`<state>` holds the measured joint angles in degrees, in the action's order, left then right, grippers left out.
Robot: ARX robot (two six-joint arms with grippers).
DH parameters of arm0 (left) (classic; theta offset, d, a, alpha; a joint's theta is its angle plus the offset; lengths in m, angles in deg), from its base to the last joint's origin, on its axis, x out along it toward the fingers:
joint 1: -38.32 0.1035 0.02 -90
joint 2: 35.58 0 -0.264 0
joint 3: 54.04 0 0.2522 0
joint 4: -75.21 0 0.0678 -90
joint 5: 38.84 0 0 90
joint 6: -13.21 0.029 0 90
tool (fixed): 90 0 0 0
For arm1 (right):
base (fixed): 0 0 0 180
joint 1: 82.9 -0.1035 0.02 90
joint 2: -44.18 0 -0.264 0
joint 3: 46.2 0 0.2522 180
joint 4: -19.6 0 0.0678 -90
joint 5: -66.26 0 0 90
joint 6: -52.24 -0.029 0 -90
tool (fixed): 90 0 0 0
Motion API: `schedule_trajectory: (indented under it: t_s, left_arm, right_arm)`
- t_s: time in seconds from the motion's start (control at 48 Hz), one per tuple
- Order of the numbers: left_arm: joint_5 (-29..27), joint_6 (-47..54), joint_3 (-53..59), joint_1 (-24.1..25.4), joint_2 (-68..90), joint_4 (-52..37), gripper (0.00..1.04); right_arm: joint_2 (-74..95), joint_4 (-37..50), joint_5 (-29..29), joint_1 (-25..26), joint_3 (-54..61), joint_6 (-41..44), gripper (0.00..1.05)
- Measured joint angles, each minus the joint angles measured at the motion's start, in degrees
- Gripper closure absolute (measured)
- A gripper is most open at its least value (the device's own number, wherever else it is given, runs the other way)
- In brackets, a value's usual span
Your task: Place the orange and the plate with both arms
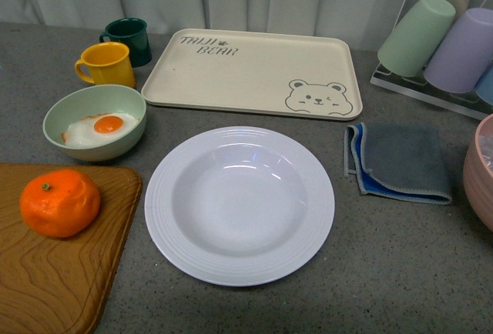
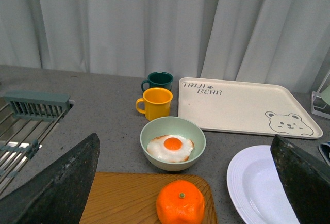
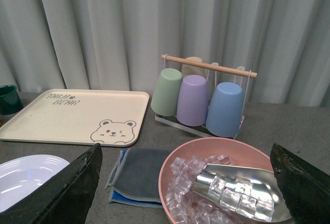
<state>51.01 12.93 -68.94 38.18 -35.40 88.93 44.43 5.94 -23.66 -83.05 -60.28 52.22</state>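
The grey surface (image 1: 400, 272) carries the white plate (image 1: 239, 205). Its rim runs behind one tip of the left jaws, and its far edge shows beside one tip of the right jaws. The wooden board (image 1: 54, 288) lies in the gap between the left jaws. The orange (image 1: 60, 202) sits on it — centred between those jaws, just ahead. Both pairs of jaws gape wide, holding nothing.

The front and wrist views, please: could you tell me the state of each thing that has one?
plate, upright, empty.
orange, whole, unpeeled, on the wooden board.
green bowl, holds a fried egg.
tray, empty.
cloth, folded.
yellow mug, upright.
pink bowl, full of ice, scoop inside.
left tool, open, empty.
right tool, open, empty.
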Motion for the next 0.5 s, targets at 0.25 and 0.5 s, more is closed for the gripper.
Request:
schedule_trajectory:
  t_s: [0.25,0.5]
  left_arm:
    - [0.02,0.0,0.0,0.0,0.0,0.0,0.07]
    - [0.02,0.0,0.0,0.0,0.0,0.0,0.07]
  right_arm:
    - [0.0,0.0,0.0,0.0,0.0,0.0,0.09]
    - [0.0,0.0,0.0,0.0,-0.02,0.0,0.09]
